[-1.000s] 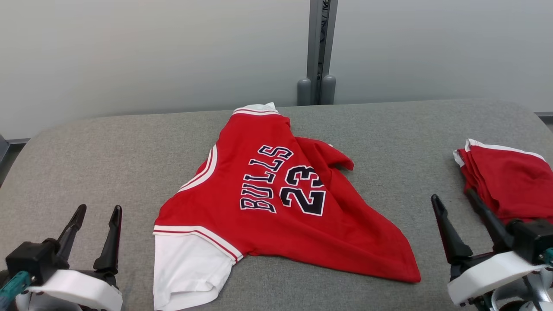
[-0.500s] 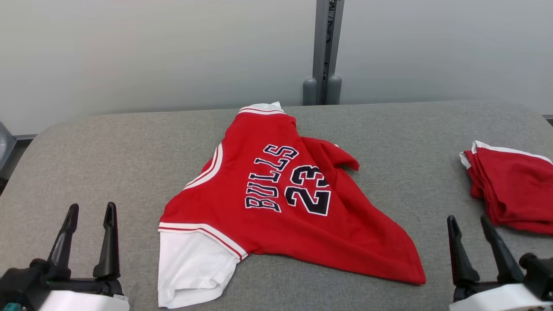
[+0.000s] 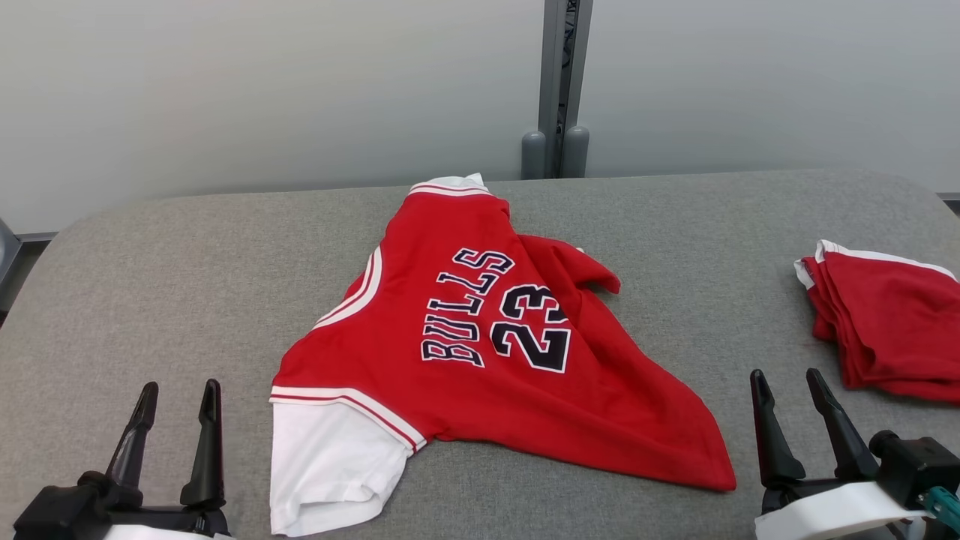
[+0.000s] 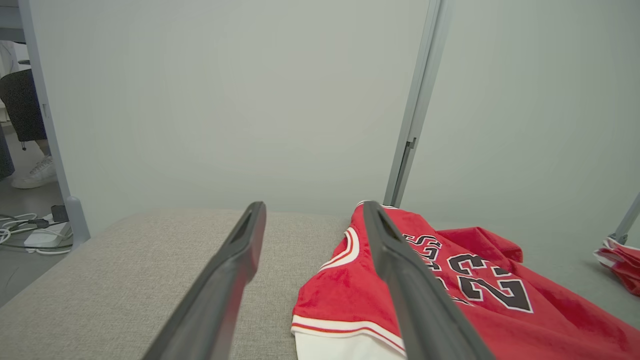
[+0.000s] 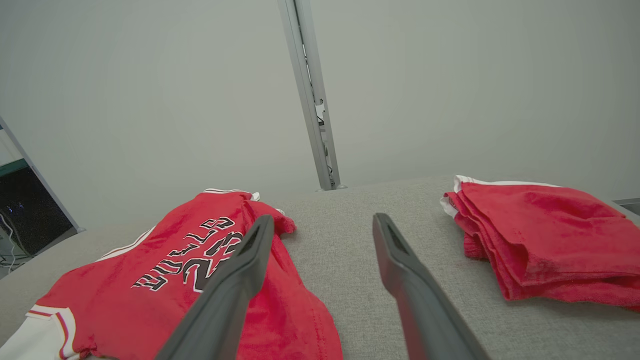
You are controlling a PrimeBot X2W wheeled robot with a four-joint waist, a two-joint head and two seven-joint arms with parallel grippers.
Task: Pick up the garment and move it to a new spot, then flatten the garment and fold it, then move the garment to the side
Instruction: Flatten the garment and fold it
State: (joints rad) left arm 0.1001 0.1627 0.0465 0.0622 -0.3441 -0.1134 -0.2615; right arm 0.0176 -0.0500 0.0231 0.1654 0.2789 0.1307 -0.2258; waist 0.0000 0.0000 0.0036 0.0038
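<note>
The garment (image 3: 480,352) is a red jersey with white sleeve trim and "BULLS 23" in dark letters, lying crumpled and partly spread in the middle of the grey padded table (image 3: 187,277). My left gripper (image 3: 181,390) hovers open at the near left, just left of the white sleeve, with nothing between its fingers. My right gripper (image 3: 786,376) stands open at the near right, beyond the jersey's lower corner and clear of it. In the left wrist view, the left gripper (image 4: 314,210) has the jersey (image 4: 450,280) to its right. The right gripper (image 5: 324,220) frames bare table, with the jersey (image 5: 165,270) to its left.
A folded stack of red cloth (image 3: 892,322) lies at the table's right edge, right of my right gripper, seen too as the stack (image 5: 550,235). A grey partition wall with a metal post (image 3: 556,90) backs the table. A person's foot (image 4: 30,170) and floor cables (image 4: 35,235) are far left.
My right gripper has moved lower, off the folded red stack's edge. The left gripper has shifted slightly. The jersey has not moved; the head camera wobbled a little.
</note>
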